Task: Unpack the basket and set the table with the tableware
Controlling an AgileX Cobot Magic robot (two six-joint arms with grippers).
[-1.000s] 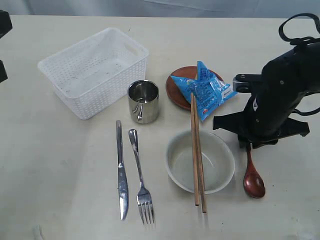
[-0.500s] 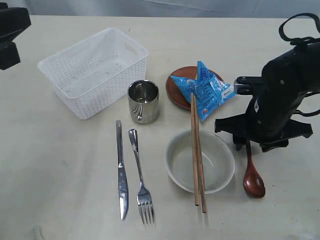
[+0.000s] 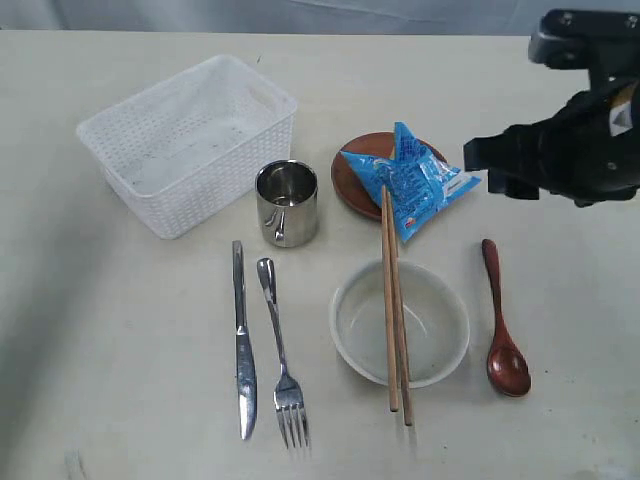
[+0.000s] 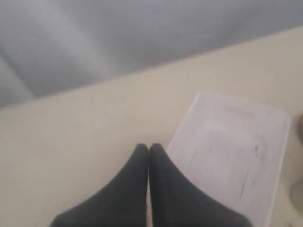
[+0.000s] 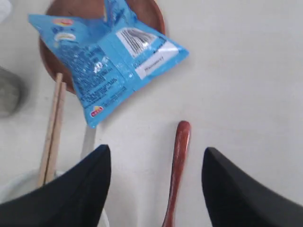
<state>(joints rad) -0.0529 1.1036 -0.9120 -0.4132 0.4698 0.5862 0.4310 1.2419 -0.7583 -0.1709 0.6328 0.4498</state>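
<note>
Nearest us on the desk point(image 3: 120, 350) the knife point(image 3: 243, 345) and the fork point(image 3: 280, 355) lie side by side, knife on the left, both with their handles pointing away from us. To their right the off-white bowl point(image 3: 348, 300) sits upright. The two chopsticks point(image 3: 394, 300) are laid across it close together, their near ends jutting past its rim and their far ends reaching the plate's edge beside the packet. Right of the bowl and apart from it, the reddish-brown spoon point(image 3: 499, 315) lies flat, scoop toward us.

Further back the steel cup point(image 3: 287, 203) stands upright just beside the basket's near corner. To its right the brown plate point(image 3: 348, 188) lies flat with the blue snack packet point(image 3: 410, 180) on it, covering most of it and hanging over its right edge.

Behind the cup, on the left, the white basket point(image 3: 230, 170) stands mouth up. We see all the tableware lying outside it, on the desk.

On the right, beyond the spoon's handle, the right arm point(image 3: 570, 140) hovers above the desk. In its wrist view the right gripper point(image 5: 156, 148) has its fingers point(image 5: 80, 189) spread wide with nothing between them, and the spoon's handle lies on the desk below the gap, untouched.

In the left wrist view the left gripper point(image 4: 148, 146) has its fingers point(image 4: 132, 184) pressed together, holding nothing, over bare desk with the blurred basket just beyond
</note>
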